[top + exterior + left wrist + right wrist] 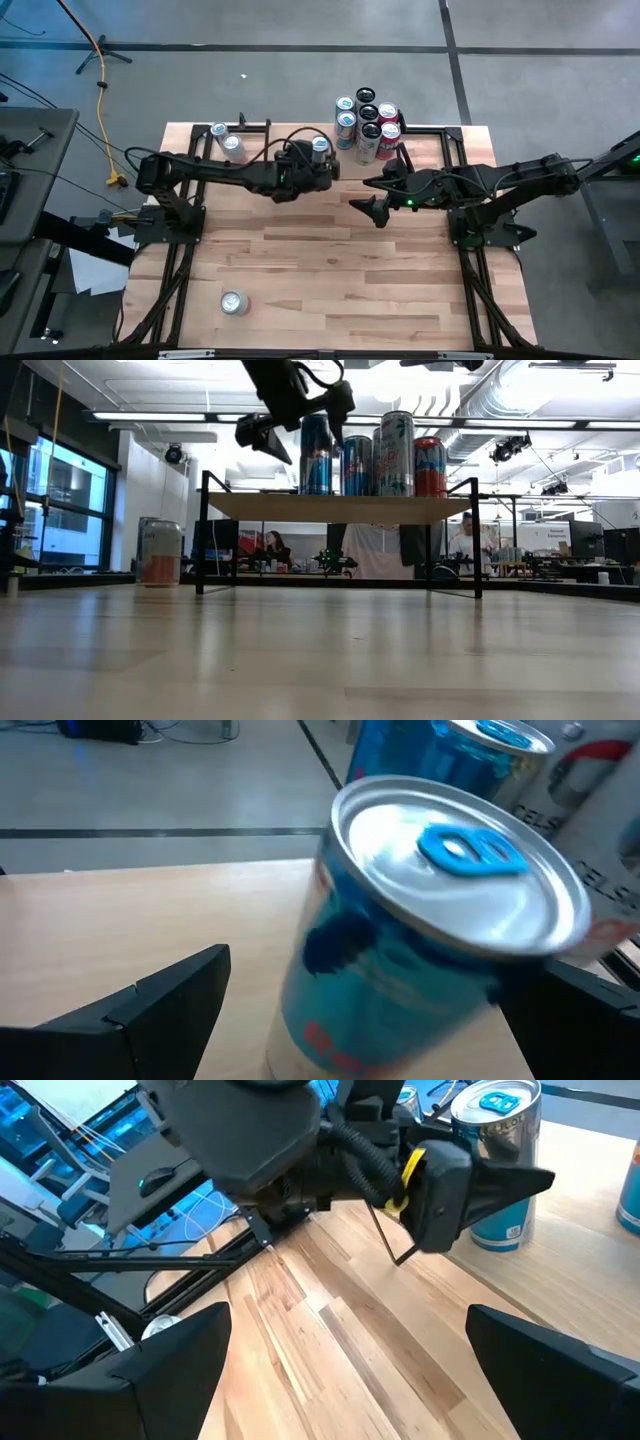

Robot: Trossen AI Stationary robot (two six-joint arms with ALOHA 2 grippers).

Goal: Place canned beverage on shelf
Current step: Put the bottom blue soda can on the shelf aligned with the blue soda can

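A blue can (430,930) stands upright on the shelf (340,508), left of a group of several cans (367,125). From the table's left, my left gripper (322,162) reaches over the shelf. It is open, with one finger on each side of the blue can (316,455), near the can's top. My right gripper (372,203) hangs open in the air over the middle of the table, right of the left one, with nothing between its fingers (150,1370). My left gripper comes at the blue can slanting down from the table's left. One finger (150,1005) stands clearly apart from the can's wall. The can hides the tip of the other finger (580,1000), so I cannot tell whether it touches the can.
Two more cans (226,140) stand at the far left by the shelf's end. A single can (233,302) stands near the table's front left. Bare tabletop (350,280) lies between the arms. People sit in the room beyond the table.
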